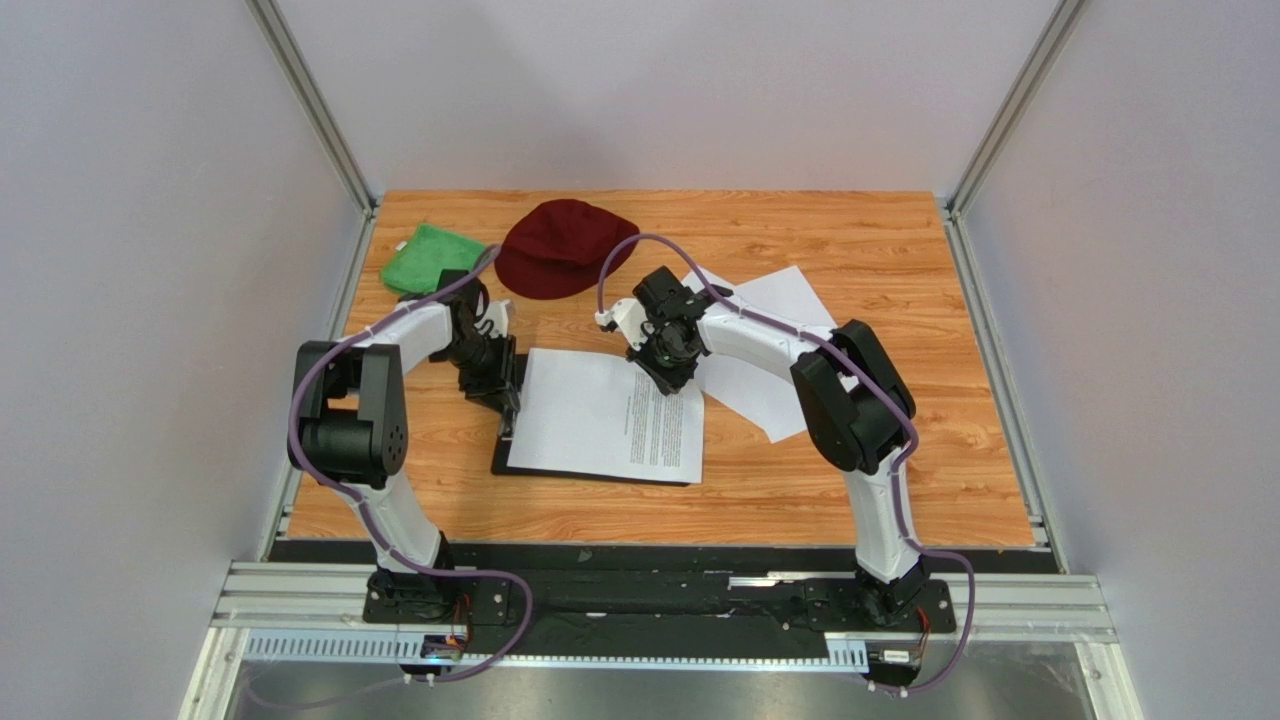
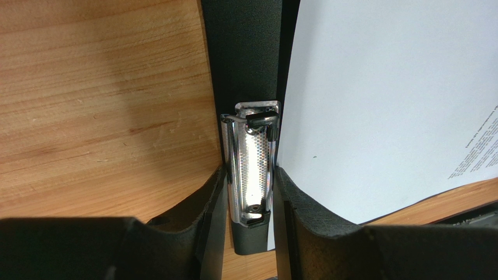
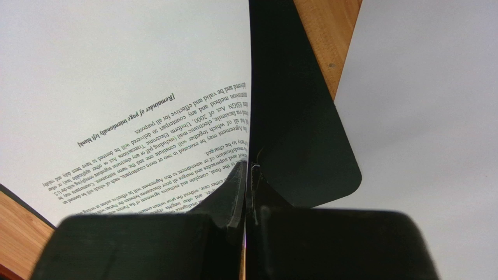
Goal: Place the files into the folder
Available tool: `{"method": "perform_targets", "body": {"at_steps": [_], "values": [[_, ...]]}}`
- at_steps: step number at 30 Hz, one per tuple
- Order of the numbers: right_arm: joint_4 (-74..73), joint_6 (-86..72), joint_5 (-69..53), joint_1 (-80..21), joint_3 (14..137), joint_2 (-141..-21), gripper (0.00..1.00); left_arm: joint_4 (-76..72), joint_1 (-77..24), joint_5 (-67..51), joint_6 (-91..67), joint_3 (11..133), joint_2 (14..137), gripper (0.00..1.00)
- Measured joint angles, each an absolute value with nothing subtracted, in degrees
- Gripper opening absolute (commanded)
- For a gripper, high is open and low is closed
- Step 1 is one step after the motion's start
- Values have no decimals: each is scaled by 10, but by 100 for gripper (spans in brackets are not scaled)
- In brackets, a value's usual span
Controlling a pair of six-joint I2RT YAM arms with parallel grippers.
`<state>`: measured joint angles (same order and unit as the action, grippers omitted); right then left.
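The folder (image 3: 304, 134) lies flat on the wooden bench (image 1: 902, 450), near its middle, with its short clip end toward the left arm. A printed sheet (image 1: 609, 413) of the files rests on top of it and covers most of the black board, leaving a dark strip at the left end and along the near edge. Its block of small black text sits toward the right end.

The left pincer (image 1: 502, 393) is down at the folder's left end. In the left wrist view its two fingers (image 2: 210, 195) stand partly apart, one pressed against each side of the silver clip (image 2: 252, 157), so it is clamped on the clip.

The right pincer (image 3: 248, 175) has its fingers together on the far edge of the printed sheet, and the edge curls up a little there, off the black board.

A second sheet (image 1: 774, 353), blank on its upper face, lies askew on the bench just right of the folder, partly under the right arm.

At the far edge of the bench a dark red cap (image 1: 564, 248) sits beside a green cloth (image 1: 428, 258), both well apart from the folder
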<state>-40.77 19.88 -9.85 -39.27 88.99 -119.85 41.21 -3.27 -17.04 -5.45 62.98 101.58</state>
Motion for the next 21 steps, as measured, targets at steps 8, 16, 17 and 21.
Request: {"method": "perform_targets", "body": {"at_steps": [8, 16, 17, 21], "values": [[-398, 200, -67, -405, 881, -1192, 0, 409, -32, -171, -56, 627, 1013, 0], [-402, 195, -68, -412, 884, -1191, 0, 405, -30, -170, -59, 620, 1007, 0], [-408, 193, -73, -415, 888, -1192, 0, 404, -30, -167, -60, 618, 1005, 0], [-421, 186, -99, -427, 908, -1199, 0, 404, -30, -157, -63, 612, 997, 0]]}}
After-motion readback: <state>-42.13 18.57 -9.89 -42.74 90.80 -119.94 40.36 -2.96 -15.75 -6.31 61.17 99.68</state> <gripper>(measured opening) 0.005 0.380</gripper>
